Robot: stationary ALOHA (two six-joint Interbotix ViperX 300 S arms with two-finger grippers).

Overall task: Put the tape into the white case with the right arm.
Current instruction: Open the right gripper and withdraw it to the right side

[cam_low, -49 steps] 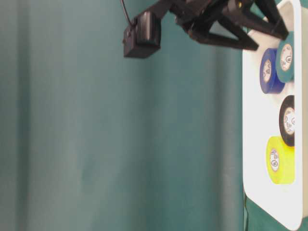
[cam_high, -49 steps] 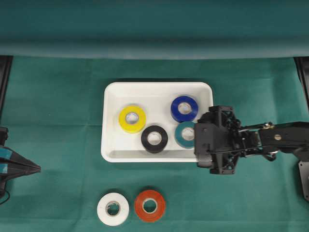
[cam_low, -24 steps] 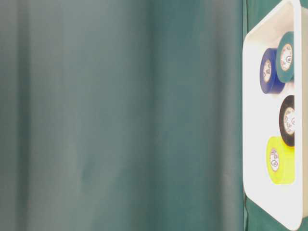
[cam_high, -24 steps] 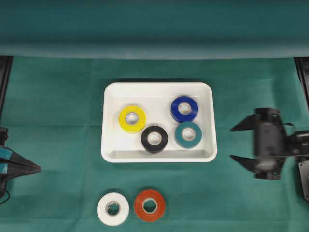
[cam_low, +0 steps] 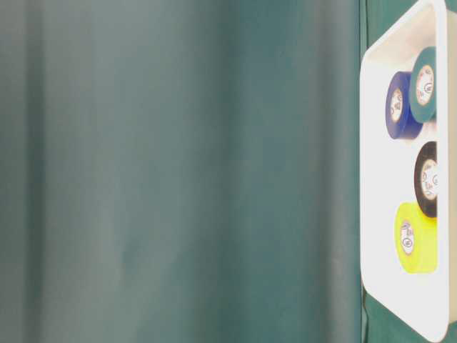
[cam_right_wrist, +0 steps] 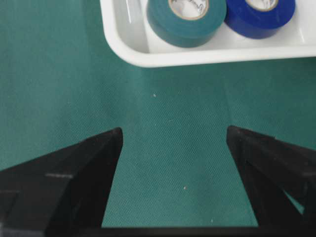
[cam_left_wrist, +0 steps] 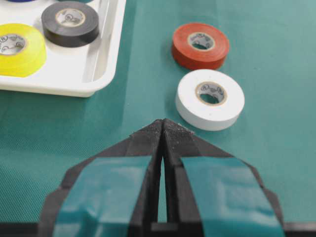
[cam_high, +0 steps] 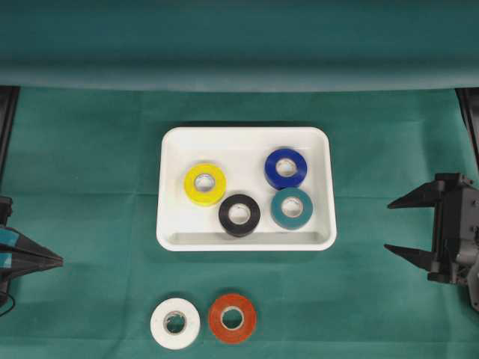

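Observation:
The white case [cam_high: 239, 149] lies mid-table holding several tape rolls: yellow [cam_high: 190, 185], black [cam_high: 226, 215], blue [cam_high: 272, 169] and teal [cam_high: 278, 209]. A white tape [cam_high: 160, 324] and a red tape [cam_high: 218, 318] lie on the cloth in front of the case. My right gripper [cam_high: 388, 226] hovers at the far right, well clear of the case, open and empty. In the right wrist view its gripper [cam_right_wrist: 174, 134] is spread over bare cloth, short of the case rim [cam_right_wrist: 197, 57]. My left gripper [cam_high: 60, 260] rests at the left edge, shut and empty.
Green cloth covers the table, with a raised fold along the back. The left wrist view has the white tape [cam_left_wrist: 187, 94] just past the shut fingertips, with the red tape [cam_left_wrist: 182, 42] beyond it. The table-level view shows only the case [cam_low: 365, 179] and a curtain.
My right gripper has drawn back to the right from over the case's right side, leaving the teal roll lying in the case. It has left the table-level view. The left arm is still.

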